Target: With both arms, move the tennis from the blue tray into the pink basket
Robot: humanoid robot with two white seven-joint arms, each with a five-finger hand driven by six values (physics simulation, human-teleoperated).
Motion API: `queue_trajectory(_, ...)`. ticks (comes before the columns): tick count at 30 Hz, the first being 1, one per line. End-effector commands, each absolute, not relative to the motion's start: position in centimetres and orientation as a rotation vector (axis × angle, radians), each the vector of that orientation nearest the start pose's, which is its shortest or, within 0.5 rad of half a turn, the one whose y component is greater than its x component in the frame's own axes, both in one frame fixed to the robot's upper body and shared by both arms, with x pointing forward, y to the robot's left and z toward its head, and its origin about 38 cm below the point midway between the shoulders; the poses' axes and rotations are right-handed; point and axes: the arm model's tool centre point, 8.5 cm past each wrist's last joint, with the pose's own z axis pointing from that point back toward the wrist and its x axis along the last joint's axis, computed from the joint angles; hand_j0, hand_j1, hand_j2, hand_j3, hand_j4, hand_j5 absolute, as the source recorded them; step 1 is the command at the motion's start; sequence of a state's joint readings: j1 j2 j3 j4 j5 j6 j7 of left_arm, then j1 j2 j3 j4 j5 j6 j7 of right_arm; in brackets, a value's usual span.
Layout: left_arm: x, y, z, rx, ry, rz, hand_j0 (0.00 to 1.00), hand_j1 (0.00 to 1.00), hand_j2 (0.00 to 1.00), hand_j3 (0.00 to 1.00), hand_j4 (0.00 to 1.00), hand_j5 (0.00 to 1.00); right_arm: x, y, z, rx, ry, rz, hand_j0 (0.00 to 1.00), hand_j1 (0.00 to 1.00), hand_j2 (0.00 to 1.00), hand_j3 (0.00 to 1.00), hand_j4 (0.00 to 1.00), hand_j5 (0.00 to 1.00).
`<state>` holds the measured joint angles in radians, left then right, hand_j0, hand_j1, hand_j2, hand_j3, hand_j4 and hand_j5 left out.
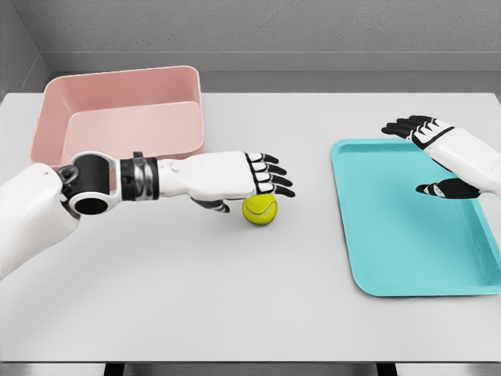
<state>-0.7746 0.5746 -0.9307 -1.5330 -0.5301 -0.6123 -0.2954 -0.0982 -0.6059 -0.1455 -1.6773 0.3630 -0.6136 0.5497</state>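
A yellow-green tennis ball (260, 210) lies on the white table between the pink basket (125, 110) and the blue tray (411, 258). My left hand (262, 178) hovers just above and behind the ball, palm down, fingers stretched out flat and not closed on it; the thumb (213, 206) hangs below, left of the ball. My right hand (427, 157) floats over the tray's far right part, open, fingers pointing left and thumb spread apart, holding nothing. The tray has nothing in it.
The pink basket stands at the table's back left and holds nothing. The tray lies along the right side. The table's front edge runs along the bottom of the view; a grey wall closes the back.
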Motion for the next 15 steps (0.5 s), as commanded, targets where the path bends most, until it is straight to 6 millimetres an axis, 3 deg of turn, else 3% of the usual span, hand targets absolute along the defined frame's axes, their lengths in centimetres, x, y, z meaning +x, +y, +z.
queue_trajectory(1, 41.2, 13.1, 19.2, -0.169, 2.094, 2.648, 1.0, 1.0, 1.0, 1.0, 1.0, 1.0, 35.9, -36.4, 21.9, -0.543, -1.719, 1.56, 1.0, 1.0, 1.0, 1.0, 1.0, 1.0)
queue_trajectory(15, 40.9, 12.0, 17.6, -0.044, 2.002, 2.72, 1.0, 1.0, 1.0, 1.0, 1.0, 1.0, 35.9, -36.4, 21.9, -0.544, -1.717, 1.56, 1.0, 1.0, 1.0, 1.0, 1.0, 1.0)
